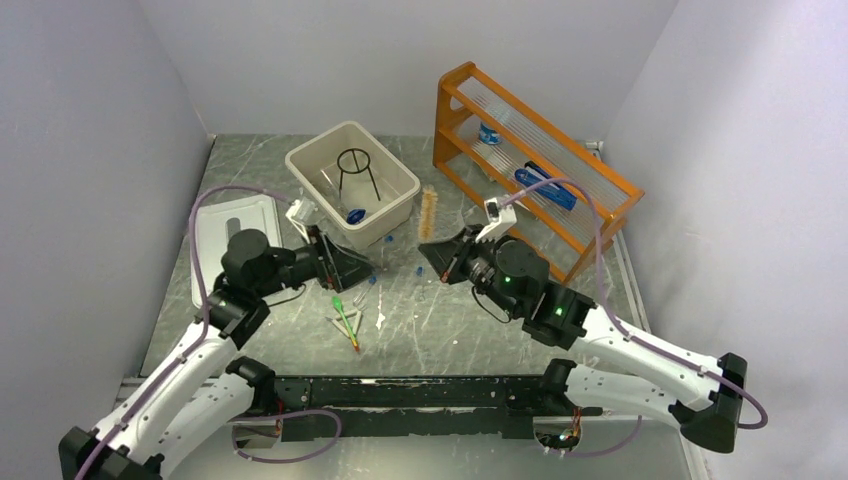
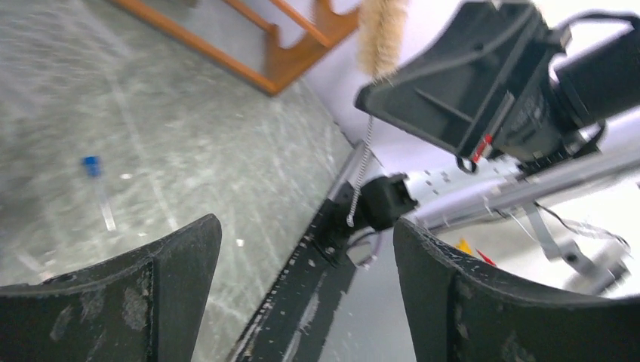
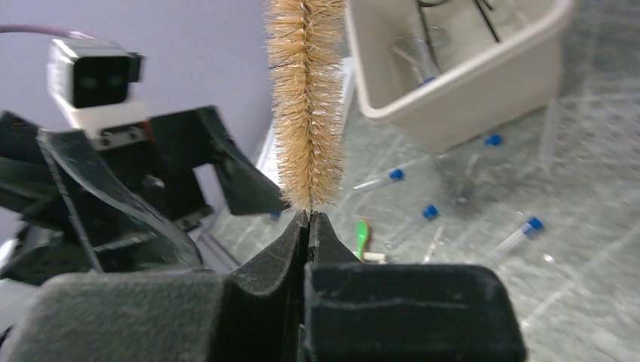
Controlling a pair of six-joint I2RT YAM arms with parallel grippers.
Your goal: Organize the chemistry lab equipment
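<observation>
My right gripper (image 1: pixel 428 250) is shut on the wire stem of a tan bristle brush (image 1: pixel 430 212) and holds it upright above the table; the right wrist view shows the jaws (image 3: pixel 307 220) pinched just under the bristles (image 3: pixel 306 105). My left gripper (image 1: pixel 366 271) is open and empty, facing the right one; between its fingers (image 2: pixel 306 234) I see the brush (image 2: pixel 380 34) and its hanging wire. A black wire ring stand (image 1: pixel 357 170) sits in a beige bin (image 1: pixel 310 160). Blue-capped test tubes (image 3: pixel 521 234) and a green spoon (image 1: pixel 345 318) lie loose on the table.
An orange wooden shelf rack (image 1: pixel 590 170) stands at the back right, with blue items on its shelves. A white lid (image 1: pixel 215 215) lies at the left. The bin's wall (image 3: pixel 483 105) is close behind the brush. Grey walls enclose three sides.
</observation>
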